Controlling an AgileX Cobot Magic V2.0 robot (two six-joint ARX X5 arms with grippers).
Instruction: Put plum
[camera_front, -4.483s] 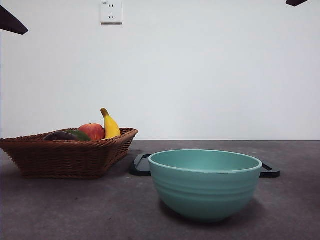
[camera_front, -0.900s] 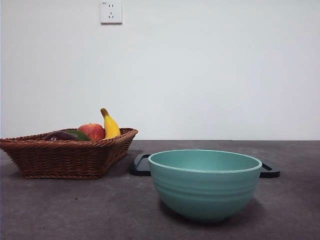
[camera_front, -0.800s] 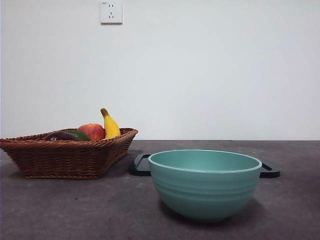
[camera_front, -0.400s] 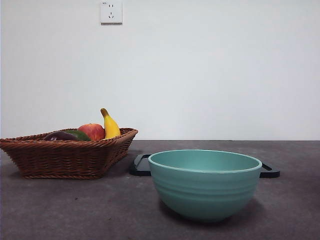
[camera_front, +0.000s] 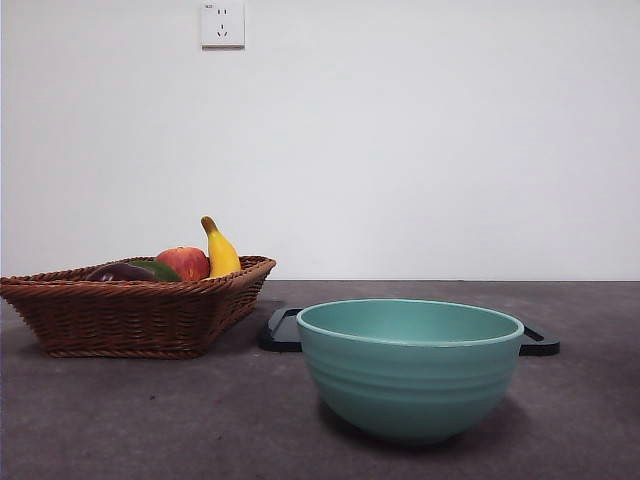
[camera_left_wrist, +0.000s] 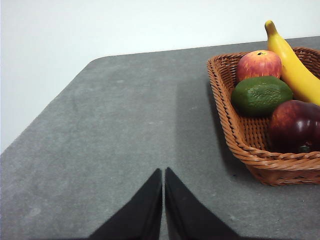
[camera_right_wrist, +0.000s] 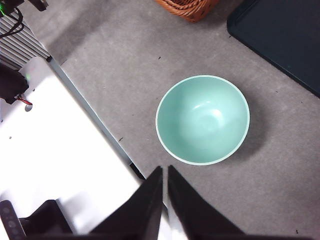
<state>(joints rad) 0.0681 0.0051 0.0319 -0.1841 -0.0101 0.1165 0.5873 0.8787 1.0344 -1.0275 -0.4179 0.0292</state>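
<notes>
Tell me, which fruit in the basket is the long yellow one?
The banana is. It is long, curved and yellow, leaning along the basket wall. The apple, the green fruit and the plum are all rounded.

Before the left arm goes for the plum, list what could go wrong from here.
1. The plum sits in the basket close against the green fruit and banana, so the fingers may knock them.
2. It lies low by the basket wall, which could block a finger.
3. Its glossy round skin may slip.
4. The left gripper is shut and must open first.
</notes>
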